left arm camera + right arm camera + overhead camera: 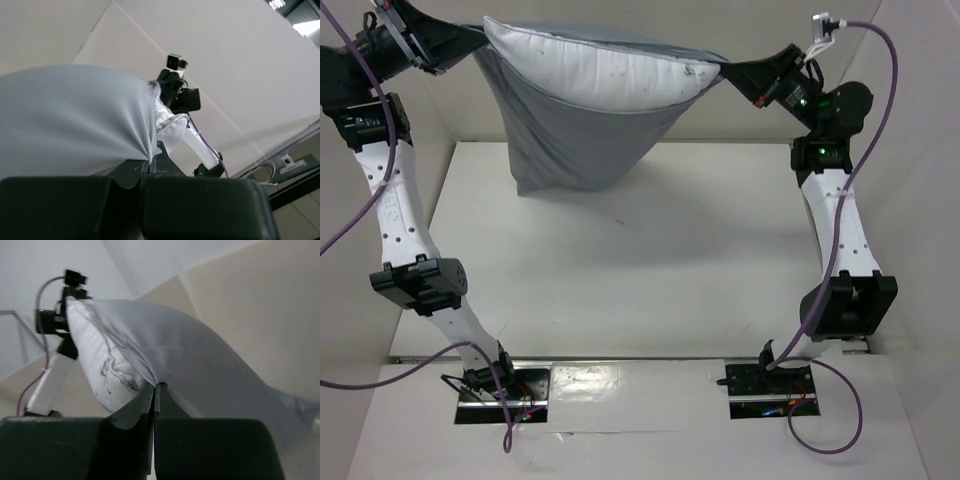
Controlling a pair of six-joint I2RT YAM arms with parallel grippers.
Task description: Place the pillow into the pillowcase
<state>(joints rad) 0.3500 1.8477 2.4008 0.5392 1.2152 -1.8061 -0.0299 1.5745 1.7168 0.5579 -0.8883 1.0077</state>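
The blue-grey pillowcase hangs in the air above the far side of the table, stretched between both arms with its mouth upward. The white pillow sits in that mouth, its upper part bulging out above the rim. My left gripper is shut on the pillowcase's left rim corner, and the cloth drapes over its fingers. My right gripper is shut on the right rim corner; the pillowcase and pillow meet at its closed tips.
The white table lies below the hanging sack, with walls at the back and both sides. Both arm bases sit at the near edge, purple cables trailing from them.
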